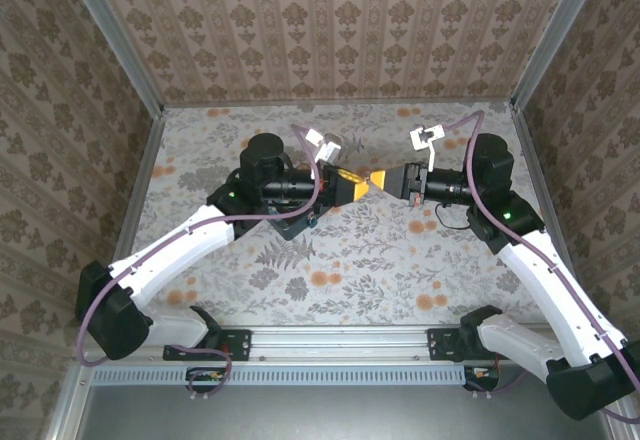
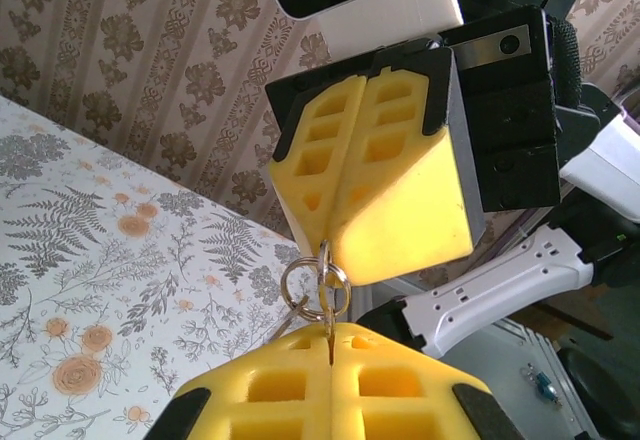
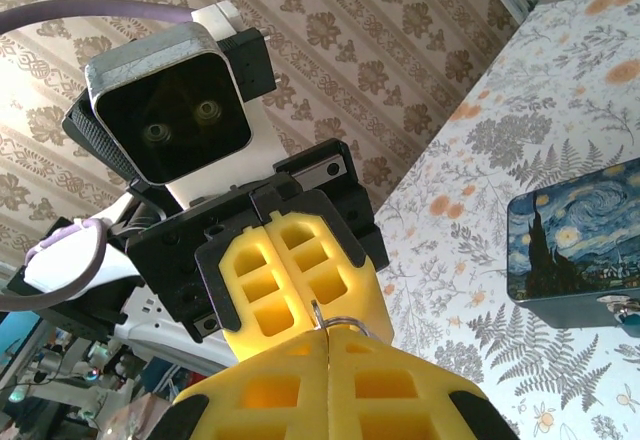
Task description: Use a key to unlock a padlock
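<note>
At 6 o'clock the left gripper [image 2: 330, 350] is closed tight on a thin key [image 2: 326, 312]. Two metal rings [image 2: 300, 285] on the key touch the tip of the right gripper [image 2: 326, 240], likewise closed, at 12 o'clock. The floral worktop [image 2: 90, 260] lies at 9 o'clock.

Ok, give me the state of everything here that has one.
left gripper, fingers shut on the key ring
right gripper, fingers shut on the key ring
key ring, pinched between both grippers, off the table
painted box, lid closed, on the table
</note>
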Controlling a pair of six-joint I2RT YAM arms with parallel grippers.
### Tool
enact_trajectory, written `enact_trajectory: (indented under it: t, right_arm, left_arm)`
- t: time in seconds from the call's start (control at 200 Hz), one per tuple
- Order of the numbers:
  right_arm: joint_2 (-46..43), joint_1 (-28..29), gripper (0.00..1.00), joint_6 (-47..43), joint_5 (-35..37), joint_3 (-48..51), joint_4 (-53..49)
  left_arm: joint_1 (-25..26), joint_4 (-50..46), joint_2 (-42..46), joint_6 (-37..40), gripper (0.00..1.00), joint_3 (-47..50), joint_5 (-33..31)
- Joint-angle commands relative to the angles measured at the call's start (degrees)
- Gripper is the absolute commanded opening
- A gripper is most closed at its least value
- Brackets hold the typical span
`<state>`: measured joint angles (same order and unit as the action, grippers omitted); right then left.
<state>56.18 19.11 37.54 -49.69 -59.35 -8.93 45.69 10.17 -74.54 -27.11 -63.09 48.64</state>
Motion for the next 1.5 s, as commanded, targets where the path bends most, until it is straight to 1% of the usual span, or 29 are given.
enact_trajectory:
  t: [0.0, 0.035, 0.125, 0.155, 0.25, 0.3, 0.45, 0.5, 0.55, 0.64, 0.775, 1.03, 1.105, 1.19, 1.26, 1.375, 1.495]
  right_arm:
    - [-1.1, -0.6, 0.10, -0.7, -0.6, 1.0, 0.7]
    - [-1.2, -1.0, 0.18, -1.0, -0.3, 1.4, 0.3]
    - [-1.6, -3.0, 0.30, -1.7, 0.3, 2.6, -1.0]
    - [-1.8, -3.7, 0.34, -2.5, 1.1, 2.9, -1.8]
    - [-2.4, -4.1, 0.36, -7.6, 5.6, 3.0, -7.0]
    - [-2.4, -4.0, 0.37, -8.8, 7.8, 3.6, -8.5]
    - [-2.0, -3.4, 0.41, -9.6, 9.0, 6.8, -7.2]
    - [-2.2, -3.1, 0.42, -9.5, 8.6, 7.9, -5.9]
    - [-2.7, -2.9, 0.45, -9.0, 7.9, 9.3, -3.8]
    - [-3.6, -2.8, 0.50, -9.1, 7.0, 10.3, -2.4]
    - [-4.2, -2.3, 0.54, -8.8, 3.9, 10.9, -0.3]
    - [-4.1, 0.5, 0.49, -8.4, -3.9, 11.3, 3.2]
    - [-4.3, 1.7, 0.47, -8.7, -5.1, 11.4, 3.6]
    - [-4.2, 3.0, 0.46, -9.4, -5.5, 10.9, 2.8]
    - [-3.9, 4.0, 0.48, -10.1, -5.5, 10.6, 2.1]
    - [-3.2, 5.3, 0.49, -12.7, -4.5, 9.4, -1.2]
    - [-2.3, 5.6, 0.41, -13.4, -4.4, 9.0, -1.9]
  left_arm:
    - [0.2, -3.0, 0.1, 2.9, 0.00, -2.8, 0.8]
    - [0.0, -4.6, 0.2, 3.6, 0.00, -3.2, 0.7]
    - [-0.4, -10.5, 0.3, 6.4, 0.00, -4.7, 0.5]
    - [-0.7, -14.3, 0.2, 7.9, 0.00, -5.8, 0.4]
    - [-1.0, -27.8, -1.3, 13.5, 0.00, -10.6, -0.7]
    - [-1.1, -35.2, -3.2, 15.9, 0.00, -13.8, -1.2]
    - [-0.7, -57.8, -11.5, 22.5, 0.00, -25.2, -1.8]
    - [-0.2, -63.6, -13.8, 24.8, 0.00, -28.3, -2.6]
    - [0.5, -67.0, -15.1, 26.4, 0.00, -30.3, -3.2]
    - [1.5, -70.7, -16.1, 28.6, 0.00, -32.5, -2.3]
    - [2.1, -75.1, -17.6, 31.0, 0.00, -35.9, -1.9]
    - [2.8, -76.8, -18.8, 32.3, 0.00, -38.0, -0.7]
    - [2.8, -77.2, -19.0, 32.6, 0.00, -38.5, -0.5]
    - [2.9, -77.1, -18.9, 32.7, 0.00, -38.9, -0.2]
    - [3.0, -76.9, -18.9, 32.7, 0.00, -39.0, 0.0]
    - [3.2, -76.9, -18.9, 32.7, 0.00, -39.1, 0.3]
    - [3.3, -76.6, -18.5, 32.7, 0.00, -39.0, 0.5]
